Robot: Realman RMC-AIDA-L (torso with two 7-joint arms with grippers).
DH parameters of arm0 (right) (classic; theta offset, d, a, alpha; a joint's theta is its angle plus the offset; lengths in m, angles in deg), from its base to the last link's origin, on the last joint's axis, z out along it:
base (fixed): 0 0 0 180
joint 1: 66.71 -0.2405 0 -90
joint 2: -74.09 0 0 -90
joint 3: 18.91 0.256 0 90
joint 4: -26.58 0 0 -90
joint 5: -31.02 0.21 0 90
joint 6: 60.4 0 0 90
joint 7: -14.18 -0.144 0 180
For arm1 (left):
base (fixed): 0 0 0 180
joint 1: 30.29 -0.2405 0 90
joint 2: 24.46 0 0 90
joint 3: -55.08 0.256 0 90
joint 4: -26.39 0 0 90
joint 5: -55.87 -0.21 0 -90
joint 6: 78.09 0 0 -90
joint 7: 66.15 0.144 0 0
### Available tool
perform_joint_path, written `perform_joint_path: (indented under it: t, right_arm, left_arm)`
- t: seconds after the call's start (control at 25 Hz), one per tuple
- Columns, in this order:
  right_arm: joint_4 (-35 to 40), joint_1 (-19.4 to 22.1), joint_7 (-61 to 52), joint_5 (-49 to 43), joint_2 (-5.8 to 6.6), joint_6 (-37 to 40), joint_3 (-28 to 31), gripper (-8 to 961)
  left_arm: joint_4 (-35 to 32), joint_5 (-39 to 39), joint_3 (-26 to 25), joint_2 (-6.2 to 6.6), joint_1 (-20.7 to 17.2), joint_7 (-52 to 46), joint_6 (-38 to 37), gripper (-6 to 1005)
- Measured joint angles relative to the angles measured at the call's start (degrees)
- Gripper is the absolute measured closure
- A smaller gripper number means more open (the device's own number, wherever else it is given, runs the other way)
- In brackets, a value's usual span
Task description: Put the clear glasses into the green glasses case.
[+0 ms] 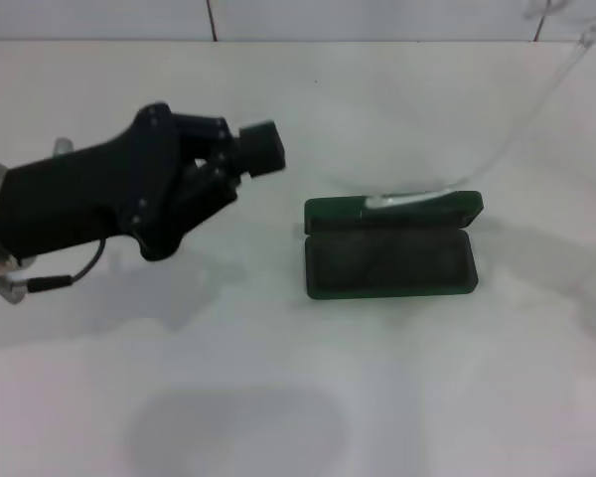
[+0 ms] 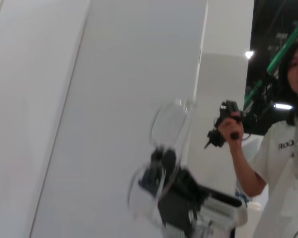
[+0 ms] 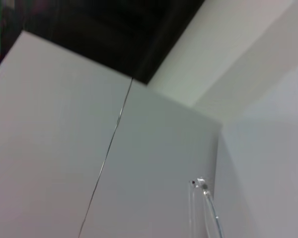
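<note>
Lying open on the white worktop [image 1: 278,397], the green glasses case [image 1: 389,260] shows its dark lining, with the lid tipped back on the far side. The clear glasses [image 1: 521,124] are not inside yet: one long thin arm slants up from above the case's lid edge toward the upper right of the head view, and its lower end hangs well above the lid. The left wrist view shows the two transparent lenses [image 2: 161,158] raised in the air in front of a dark claw; the right wrist view shows only the tip of a clear arm [image 3: 202,187].

The left claw [image 1: 263,149] hovers left of the case, well apart from it, holding nothing; its fingers are almost pressed together. The right claw is out of the head view, and its own camera shows no fingers.

By my judgement the task is partly done: the case is opened and the glasses are lifted above it. Lowering them fully into the lined tray remains.
</note>
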Motion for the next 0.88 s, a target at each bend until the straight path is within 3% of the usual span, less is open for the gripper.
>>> perform_joint_path:
  t: [0.2,0.4,0.72,0.88]
  right_arm:
    - [-0.58,-0.34,-0.02,5.46,-0.07,2.50,-0.41,883]
    - [-1.27,-1.19,0.27,9.70,-0.30,3.92,-1.54,883]
    - [-3.59,-3.32,2.50,17.21,-0.29,4.09,-6.37,883]
    - [-5.03,-4.28,3.46,17.38,-0.29,4.18,-7.30,883]
  left_arm:
    - [0.04,-1.33,0.75,-0.23,-0.27,-0.36,-0.09,955]
    - [-0.31,-1.47,4.66,-1.28,0.62,-0.43,-0.24,955]
    - [-0.47,-1.39,10.05,-3.09,4.29,-0.49,-0.54,955]
    - [-0.53,1.82,12.12,-3.26,5.91,-0.20,-0.67,955]
